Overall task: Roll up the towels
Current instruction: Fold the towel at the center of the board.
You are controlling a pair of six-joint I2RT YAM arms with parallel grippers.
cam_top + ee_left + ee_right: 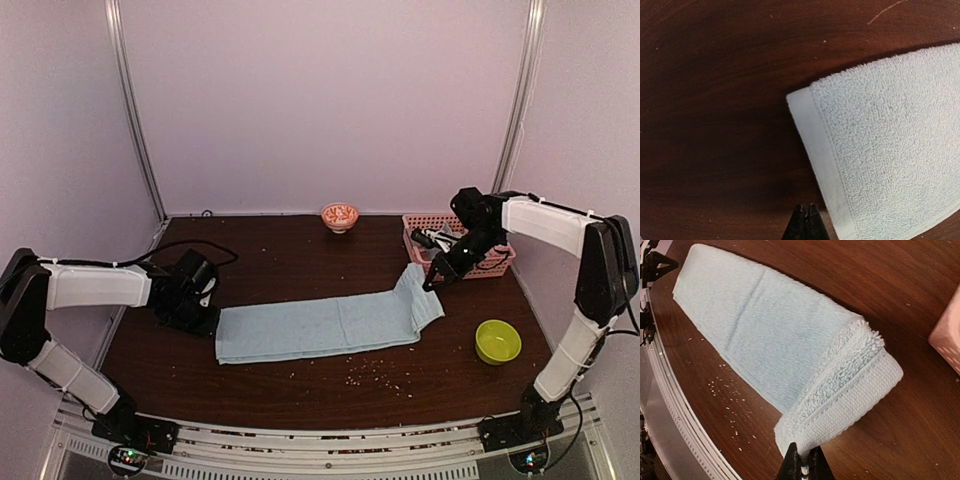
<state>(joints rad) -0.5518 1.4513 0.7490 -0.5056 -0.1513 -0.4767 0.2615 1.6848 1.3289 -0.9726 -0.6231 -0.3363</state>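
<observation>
Near the basket [497, 264], the right claw [804, 460] pinches the towel [320, 325].

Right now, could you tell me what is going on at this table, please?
Two robot arms are working on a long light-blue towel that lies spread out on the dark table. The right claw is shut on the towel's right end and holds it lifted off the table, close to the pink basket. The left claw is shut and empty, low beside the towel's left end. No roll has been started yet.
</observation>
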